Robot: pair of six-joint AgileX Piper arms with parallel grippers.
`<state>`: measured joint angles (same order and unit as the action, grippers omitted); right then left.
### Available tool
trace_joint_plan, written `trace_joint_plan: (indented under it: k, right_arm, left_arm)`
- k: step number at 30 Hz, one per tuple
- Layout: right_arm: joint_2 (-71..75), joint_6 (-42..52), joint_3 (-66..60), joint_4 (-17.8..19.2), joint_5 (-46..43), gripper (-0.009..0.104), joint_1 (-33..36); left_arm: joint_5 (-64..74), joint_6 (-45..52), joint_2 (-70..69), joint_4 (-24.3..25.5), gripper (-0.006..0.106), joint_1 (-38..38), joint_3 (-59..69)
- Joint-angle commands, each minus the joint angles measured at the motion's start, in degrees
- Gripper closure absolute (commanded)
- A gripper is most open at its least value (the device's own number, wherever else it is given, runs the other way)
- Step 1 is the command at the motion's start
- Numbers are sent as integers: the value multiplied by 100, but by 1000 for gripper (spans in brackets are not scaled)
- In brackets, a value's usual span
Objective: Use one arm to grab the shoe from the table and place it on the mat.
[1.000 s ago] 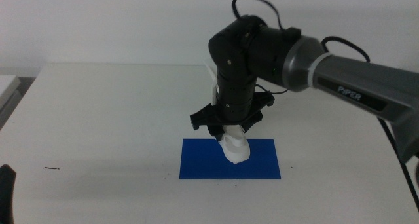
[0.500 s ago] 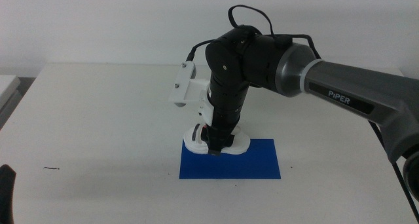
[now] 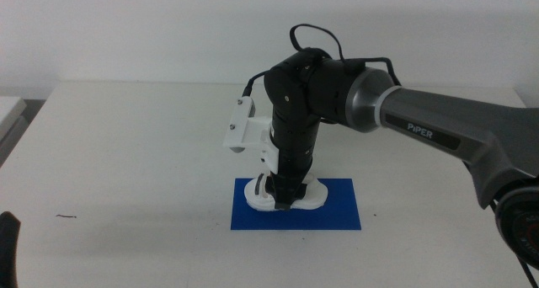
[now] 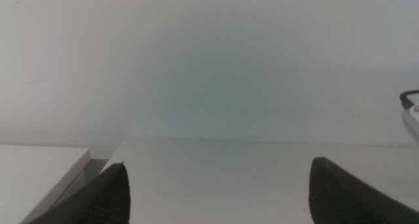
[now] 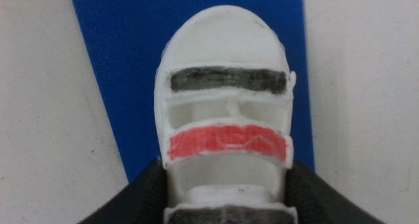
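The white shoe point(image 3: 313, 195) with two black straps and one red strap lies flat on the left part of the dark-blue mat point(image 3: 337, 210), sole down. My right gripper point(image 3: 280, 200) points straight down and is shut on the shoe's middle. In the right wrist view the two jaws press both sides of the shoe point(image 5: 226, 119), its toe lies over the mat point(image 5: 111, 54), and my right gripper point(image 5: 229, 188) sits at its middle. My left gripper point(image 3: 7, 246) waits at the table's near left edge, and its jaws stand wide apart and empty point(image 4: 219, 188).
The white table point(image 3: 126, 153) extends on all sides of the mat. The right arm's thick elbow and white wrist camera block point(image 3: 240, 124) hang above the mat's left end. A small dark mark point(image 3: 67, 216) lies front left. A pale ledge point(image 3: 8, 111) borders the far left.
The right arm turned the shoe sideways and lowered it onto the mat. The wrist swung round, bringing its white camera block to the left.
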<state>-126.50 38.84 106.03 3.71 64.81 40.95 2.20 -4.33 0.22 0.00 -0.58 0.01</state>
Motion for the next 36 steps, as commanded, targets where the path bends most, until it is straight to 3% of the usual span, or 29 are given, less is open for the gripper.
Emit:
trace_joint_plan:
  k: [1,5,11,14,19,25,30,36]
  right_arm:
    - [-35,77,28,60,3,73,-50]
    - [-100,167,28,107,25,59,-50]
    - [-106,167,28,164,66,14,-50]
    - [169,34,2,172,74,2,-73]
    - [1766,-1242,-1274,62,-711,2,-371]
    - [4964,-2913,-4699,-506,-3790,2,-1246]
    - [7226,-3409,-7115,-204,-5426,2,-1978]
    - [8962,-3884,-8808,-22,-6046,2,-2701]
  left_arm:
    - [-62,-7,-22,0,7,2,-1]
    - [-62,-7,-22,0,7,2,-1]
    - [-62,-7,-22,0,7,2,-1]
    - [-62,-7,-22,0,7,2,-1]
    - [-62,-7,-22,0,7,2,-1]
    - [-62,-7,-22,0,7,2,-1]
    - [-62,-7,-22,0,7,2,-1]
    - [-62,-7,-22,0,7,2,-1]
